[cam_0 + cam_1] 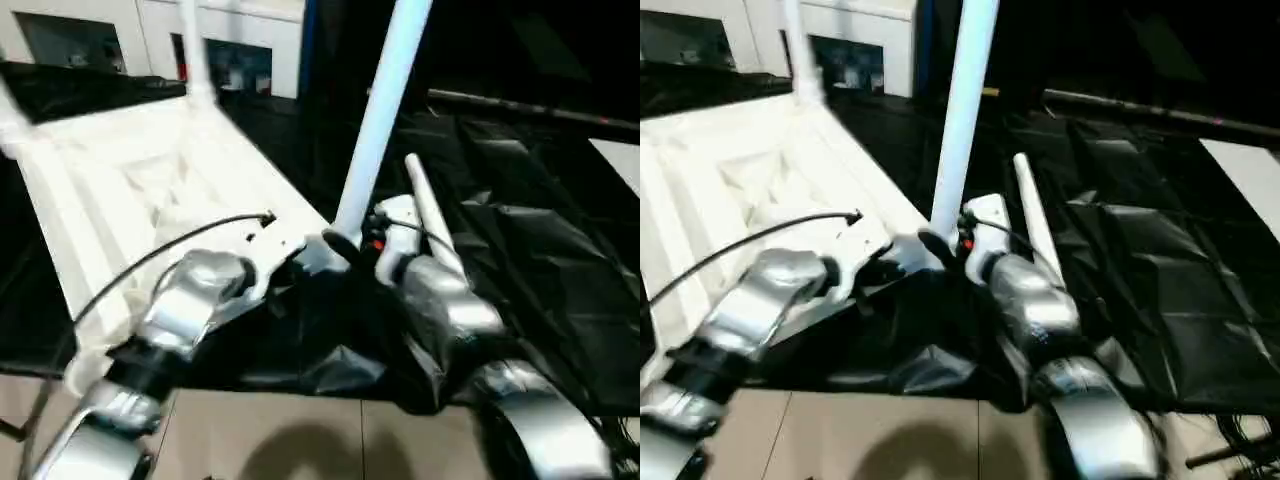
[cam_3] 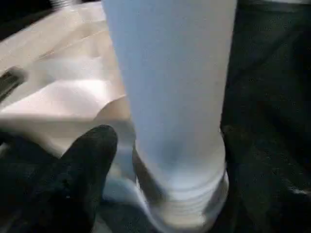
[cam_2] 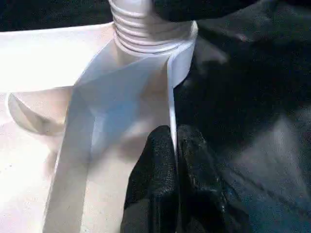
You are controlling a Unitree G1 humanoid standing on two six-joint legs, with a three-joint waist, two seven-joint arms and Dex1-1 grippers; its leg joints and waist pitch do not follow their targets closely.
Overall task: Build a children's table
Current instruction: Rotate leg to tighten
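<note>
Loose leg (image 1: 432, 232) lies beside upright leg (image 1: 378, 120); left gripper (image 3: 174, 145) pinches tabletop rim (image 3: 171, 92), right gripper (image 2: 160, 160) wide

table top (image 1: 150, 190) on work table (image 1: 540, 250) | leg (image 1: 385, 110) upright in near corner socket

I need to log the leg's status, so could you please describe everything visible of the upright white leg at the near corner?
The upright leg is a smooth white plastic tube. Its ribbed, threaded base sits in the tabletop's rounded corner socket. It leans slightly and runs out of view at the top. The right gripper straddles its base, fingers apart.
</note>
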